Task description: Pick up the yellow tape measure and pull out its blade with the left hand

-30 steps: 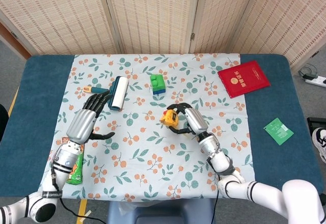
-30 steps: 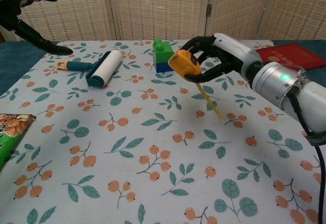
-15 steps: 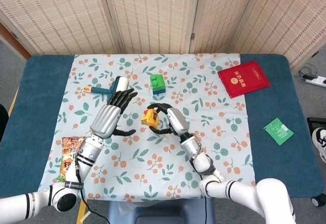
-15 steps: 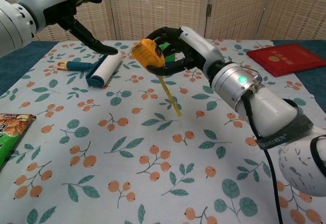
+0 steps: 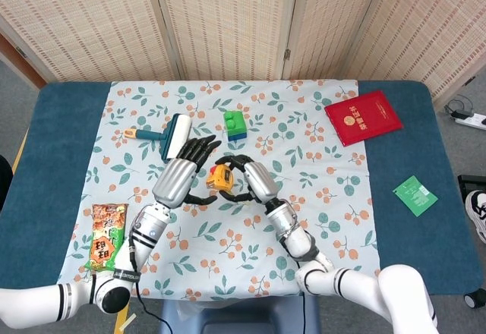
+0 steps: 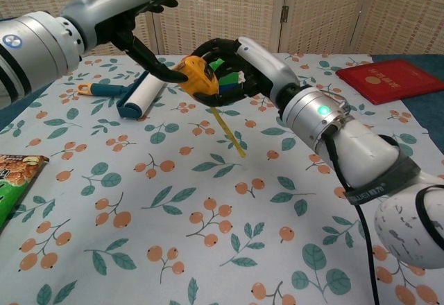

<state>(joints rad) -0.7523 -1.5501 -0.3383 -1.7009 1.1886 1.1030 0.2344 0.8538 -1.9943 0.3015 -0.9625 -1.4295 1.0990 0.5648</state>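
Note:
My right hand (image 5: 249, 180) (image 6: 239, 61) grips the yellow tape measure (image 5: 220, 177) (image 6: 197, 77) and holds it in the air over the floral cloth. A short length of yellow blade (image 6: 229, 132) hangs down from the case. The left hand (image 5: 185, 172) (image 6: 142, 10) hovers just left of the case, its fingers spread and holding nothing. In the chest view its thumb tip reaches the left side of the case; whether it touches is unclear.
A white lint roller (image 5: 176, 135) (image 6: 139, 91) with a teal handle lies behind the left hand. A green and blue block (image 5: 235, 124) stands beyond the hands. A red booklet (image 5: 363, 118), a green packet (image 5: 414, 195) and a snack bag (image 5: 105, 235) lie at the sides.
The right hand has carried the tape measure leftward. The left hand has swung right to come up beside the case.

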